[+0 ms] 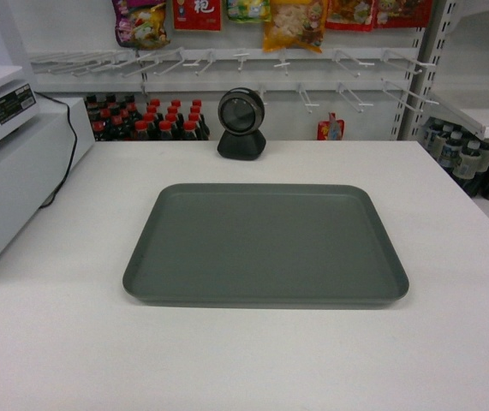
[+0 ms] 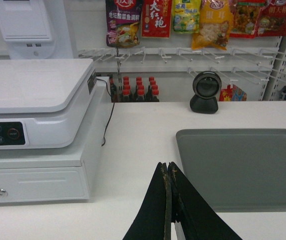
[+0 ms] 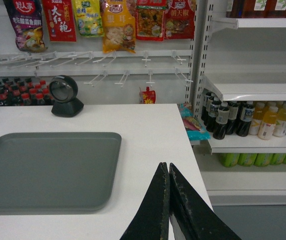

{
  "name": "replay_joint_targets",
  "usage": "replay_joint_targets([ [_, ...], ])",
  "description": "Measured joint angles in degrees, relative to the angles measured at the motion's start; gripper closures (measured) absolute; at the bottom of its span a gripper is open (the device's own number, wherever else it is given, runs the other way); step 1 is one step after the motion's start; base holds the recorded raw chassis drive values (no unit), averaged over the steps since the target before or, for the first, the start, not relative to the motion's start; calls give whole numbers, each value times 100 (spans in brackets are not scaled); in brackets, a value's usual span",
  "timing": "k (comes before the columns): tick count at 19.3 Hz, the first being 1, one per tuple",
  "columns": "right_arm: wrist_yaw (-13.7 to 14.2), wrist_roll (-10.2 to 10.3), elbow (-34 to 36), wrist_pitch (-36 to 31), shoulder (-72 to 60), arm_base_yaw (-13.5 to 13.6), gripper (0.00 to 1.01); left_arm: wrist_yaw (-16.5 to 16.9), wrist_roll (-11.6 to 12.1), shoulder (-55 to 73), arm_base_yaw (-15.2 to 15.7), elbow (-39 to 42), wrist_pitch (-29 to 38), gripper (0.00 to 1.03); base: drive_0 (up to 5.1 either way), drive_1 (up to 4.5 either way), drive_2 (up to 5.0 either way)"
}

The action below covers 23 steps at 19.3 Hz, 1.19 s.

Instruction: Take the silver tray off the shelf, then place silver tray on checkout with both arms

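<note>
From the head camera, the silver tray (image 1: 265,244) lies flat on the white checkout (image 1: 450,282), about in the middle of the counter, with nothing on it. Behind it a round black scanner (image 1: 241,124) stands at the counter's far edge, and a white cash register (image 1: 8,163) sits to the left. Neither arm shows in this view.

At the left wrist, the left gripper (image 2: 169,172) has its two black fingers pressed together with nothing between them. It hangs over bare counter just left of the tray's near left corner, apart from it. The register fills the left side.

At the right wrist, the right gripper (image 3: 168,172) is likewise closed tight and empty, over the counter just right of the tray. Beyond the counter's edge a white shelf (image 3: 253,90) carries drink bottles (image 3: 243,120).
</note>
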<state>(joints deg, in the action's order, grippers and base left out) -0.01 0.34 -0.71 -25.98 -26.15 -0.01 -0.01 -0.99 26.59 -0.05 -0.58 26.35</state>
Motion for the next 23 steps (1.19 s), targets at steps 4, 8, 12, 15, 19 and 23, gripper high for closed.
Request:
replay_joint_targets([
  [4, 0, 0, 0, 341, 352, 0, 100, 0, 0, -356, 0, 0, -341, 102, 0, 0, 0],
  [8, 0, 0, 0, 796, 815, 0, 100, 0, 0, -839, 0, 0, -815, 102, 0, 0, 0],
  [12, 2, 0, 0, 1239, 1266, 0, 100, 0, 0, -1287, 0, 0, -1259, 102, 0, 0, 0],
  [15, 0, 2, 0, 1523, 1547, 0, 100, 0, 0, -1569, 0, 0, -1547, 102, 0, 0, 0],
  [19, 0, 0, 0, 1613, 1635, 0, 100, 0, 0, -1661, 0, 0, -1628, 102, 0, 0, 0],
  [23, 0, 0, -20, 2514, 2594, 0, 100, 9, 0, -2605, 0, -15, -2546, 102, 0, 0, 0],
])
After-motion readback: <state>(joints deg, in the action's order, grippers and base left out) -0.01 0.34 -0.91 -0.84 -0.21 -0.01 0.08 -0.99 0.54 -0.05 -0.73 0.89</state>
